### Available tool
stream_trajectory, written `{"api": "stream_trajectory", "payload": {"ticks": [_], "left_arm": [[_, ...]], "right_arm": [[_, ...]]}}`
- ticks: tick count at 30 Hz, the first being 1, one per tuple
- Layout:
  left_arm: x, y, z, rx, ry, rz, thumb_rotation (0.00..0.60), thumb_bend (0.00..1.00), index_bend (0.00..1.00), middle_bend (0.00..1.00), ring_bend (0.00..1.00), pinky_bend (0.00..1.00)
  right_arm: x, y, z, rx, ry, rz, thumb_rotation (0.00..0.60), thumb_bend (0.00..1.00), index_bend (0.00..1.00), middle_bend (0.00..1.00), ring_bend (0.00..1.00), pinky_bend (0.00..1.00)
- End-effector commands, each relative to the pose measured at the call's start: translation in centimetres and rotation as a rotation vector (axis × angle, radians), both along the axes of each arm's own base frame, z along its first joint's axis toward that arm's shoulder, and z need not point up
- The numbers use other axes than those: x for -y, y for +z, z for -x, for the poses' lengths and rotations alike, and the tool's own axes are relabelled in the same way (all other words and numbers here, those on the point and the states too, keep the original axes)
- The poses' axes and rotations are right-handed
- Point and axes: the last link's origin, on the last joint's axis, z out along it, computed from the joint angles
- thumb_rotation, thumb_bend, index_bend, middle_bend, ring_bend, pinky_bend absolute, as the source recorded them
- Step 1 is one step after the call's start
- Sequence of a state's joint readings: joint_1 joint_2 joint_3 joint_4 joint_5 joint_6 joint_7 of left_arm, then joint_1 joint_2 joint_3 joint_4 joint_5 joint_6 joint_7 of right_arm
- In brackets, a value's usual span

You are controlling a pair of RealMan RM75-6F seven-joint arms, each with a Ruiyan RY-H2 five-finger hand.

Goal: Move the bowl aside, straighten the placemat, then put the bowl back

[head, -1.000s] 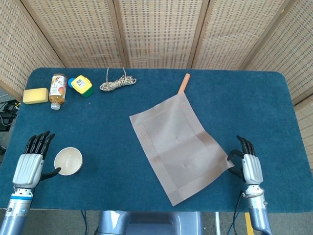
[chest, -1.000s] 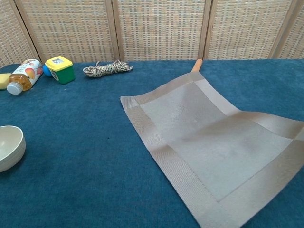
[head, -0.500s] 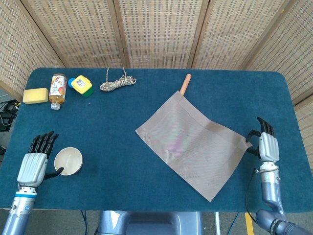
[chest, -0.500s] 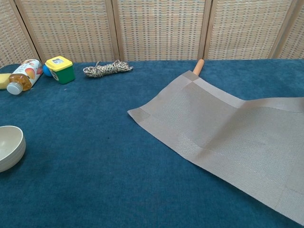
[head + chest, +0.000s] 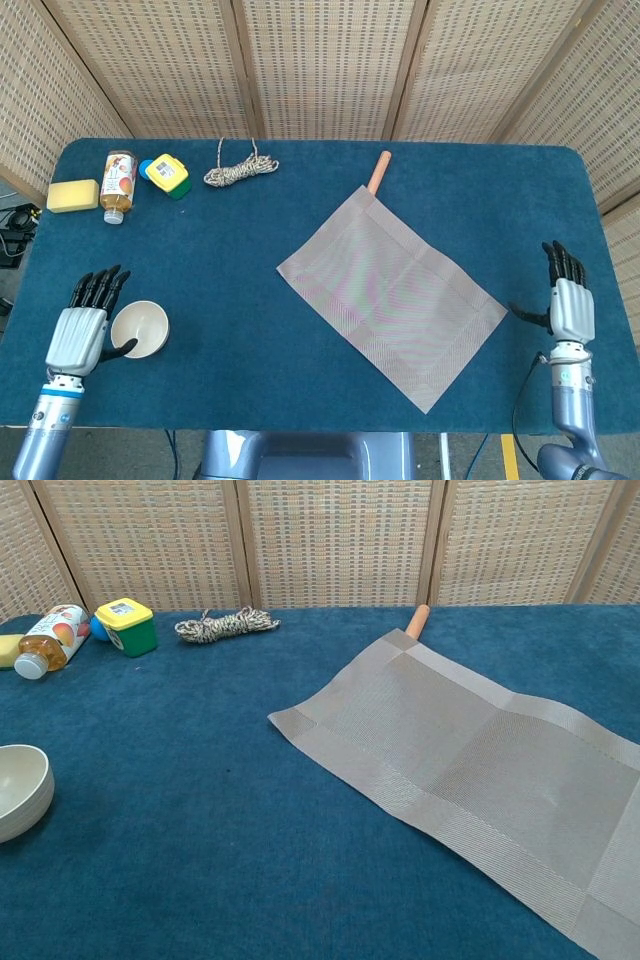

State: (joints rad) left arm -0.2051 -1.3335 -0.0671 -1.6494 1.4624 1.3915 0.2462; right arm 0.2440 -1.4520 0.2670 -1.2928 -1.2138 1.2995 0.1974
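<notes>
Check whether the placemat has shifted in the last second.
Yes. In the head view the placemat has swung round, its near corner now further right, while its far corner stays by the wooden stick. It still lies askew to the table edge.

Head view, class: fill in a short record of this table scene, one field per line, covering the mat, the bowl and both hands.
placemat: lying flat on the table, still skewed, far corner over an orange stick
bowl: set aside, on the cloth, off the mat
left hand: beside the bowl, fingers apart
right hand: open, just right of the mat's corner
clutter: rope, bottle, sponge at the far left
</notes>
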Motion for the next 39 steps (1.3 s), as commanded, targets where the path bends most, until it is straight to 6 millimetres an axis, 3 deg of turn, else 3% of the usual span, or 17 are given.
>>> {"api": "stream_trajectory", "payload": {"ticks": [1,14,17,20,24,31,39], "left_arm": [[-2.0,-0.3,-1.5,-0.044,-0.053,0.011,0.6,0.05,0.02,0.0,0.0,0.0],[-9.6,-3.4,-7.6,-0.156,-0.202,0.047,0.6,0.07,0.32,0.0,0.0,0.0],[-11.4,-4.5,-8.6,-0.194,-0.22,0.042,0.6,0.08,0.34,0.0,0.0,0.0],[-14.1,-7.0,-10.0,-0.246,-0.226,0.053,0.6,0.12,0.34,0.0,0.0,0.0],[-15.7,-8.8,-10.6,-0.286,-0.231,0.065,0.6,0.12,0.31,0.0,0.0,0.0],[-17.9,-11.6,-11.7,-0.355,-0.257,0.102,0.6,0.12,0.32,0.0,0.0,0.0],[-19.0,-14.1,-13.4,-0.349,-0.286,0.142,0.6,0.13,0.32,0.0,0.0,0.0]], "right_arm": [[-2.8,1.5,-0.8,0.065,0.069,0.037,0.6,0.28,0.07,0.0,0.0,0.0],[-4.4,4.2,-1.8,0.103,0.156,0.087,0.6,0.28,0.1,0.0,0.0,0.0],[-4.6,4.5,-2.0,0.111,0.168,0.089,0.6,0.28,0.1,0.0,0.0,0.0],[-4.3,4.8,-1.9,0.132,0.166,0.09,0.6,0.28,0.1,0.0,0.0,0.0],[-4.2,5.3,-1.8,0.141,0.166,0.104,0.6,0.28,0.1,0.0,0.0,0.0],[-4.3,5.7,-1.8,0.156,0.17,0.112,0.6,0.28,0.1,0.0,0.0,0.0],[-4.1,6.1,-1.4,0.165,0.159,0.126,0.6,0.28,0.1,0.0,0.0,0.0]]}}
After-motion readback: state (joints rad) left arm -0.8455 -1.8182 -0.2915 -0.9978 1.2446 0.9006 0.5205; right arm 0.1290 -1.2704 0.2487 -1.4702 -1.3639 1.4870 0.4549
